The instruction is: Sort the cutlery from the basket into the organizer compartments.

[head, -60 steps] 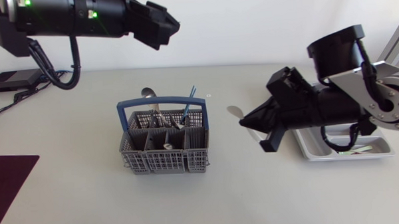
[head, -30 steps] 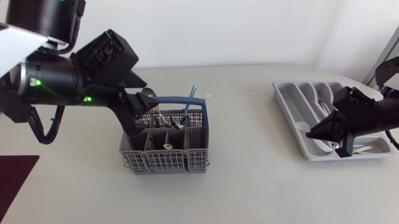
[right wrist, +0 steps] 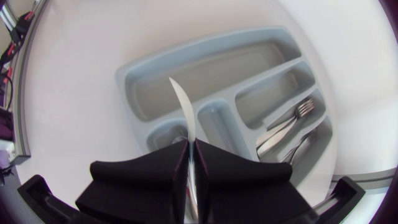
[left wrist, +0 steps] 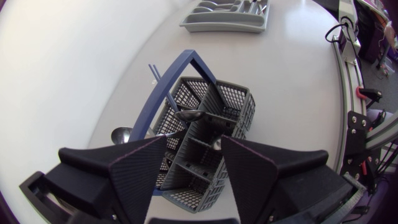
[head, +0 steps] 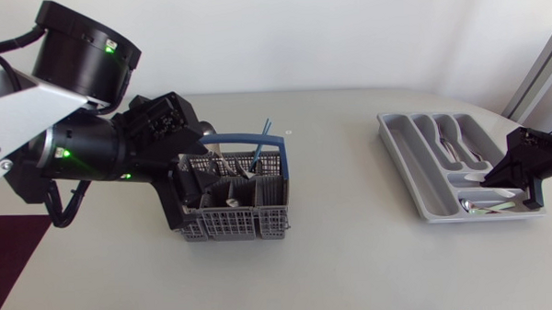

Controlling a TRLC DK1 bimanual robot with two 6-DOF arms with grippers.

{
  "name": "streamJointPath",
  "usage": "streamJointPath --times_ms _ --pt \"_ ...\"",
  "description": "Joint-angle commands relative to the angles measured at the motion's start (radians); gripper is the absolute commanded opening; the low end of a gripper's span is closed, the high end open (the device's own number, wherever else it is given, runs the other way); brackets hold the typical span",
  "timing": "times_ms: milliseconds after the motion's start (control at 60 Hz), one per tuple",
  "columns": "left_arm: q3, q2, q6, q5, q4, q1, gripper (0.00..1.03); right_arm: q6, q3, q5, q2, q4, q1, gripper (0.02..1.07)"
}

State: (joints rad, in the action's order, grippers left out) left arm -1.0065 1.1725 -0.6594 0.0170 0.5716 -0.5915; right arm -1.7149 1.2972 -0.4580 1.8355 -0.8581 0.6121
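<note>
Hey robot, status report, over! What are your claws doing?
Left gripper open over basket. Right gripper shut on cutlery piece above organizer. Nothing in the way.

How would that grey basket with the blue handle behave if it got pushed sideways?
Probably light: the basket has thin mesh walls. It sits low and wide on the smooth table, so it would likely slide rather than tip. The loose cutlery inside might shift and rattle.

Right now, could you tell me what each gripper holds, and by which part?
The right gripper pinches a slim silver utensil near its middle, both ends jutting over the organizer. The left gripper holds nothing, jaws open above the basket.
</note>
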Motion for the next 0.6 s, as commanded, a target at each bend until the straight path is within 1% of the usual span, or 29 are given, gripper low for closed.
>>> streamJointPath --times_ms 0,133,417,450,533,583 --pt "0.028 -0.016 -0.026 -0.012 0.011 -0.010 0.60 -0.103 0.036 0.038 0.062 -0.019 0.015 0.08" --pt "0.029 -0.016 -0.026 -0.015 0.011 -0.016 0.60 -0.138 0.043 0.097 0.090 -0.012 0.021 0.13" --pt "0.051 -0.028 -0.046 -0.040 0.020 -0.047 0.60 -0.152 -0.016 0.232 0.131 0.119 0.021 0.13" --pt "0.052 -0.031 -0.046 -0.040 0.022 -0.048 0.60 -0.152 -0.022 0.239 0.131 0.128 0.021 0.16" --pt "0.060 -0.042 -0.055 -0.040 0.028 -0.048 0.60 -0.149 -0.035 0.249 0.122 0.139 0.021 0.30" --pt "0.066 -0.047 -0.062 -0.040 0.028 -0.050 0.60 -0.141 -0.042 0.246 0.105 0.139 0.021 0.41"
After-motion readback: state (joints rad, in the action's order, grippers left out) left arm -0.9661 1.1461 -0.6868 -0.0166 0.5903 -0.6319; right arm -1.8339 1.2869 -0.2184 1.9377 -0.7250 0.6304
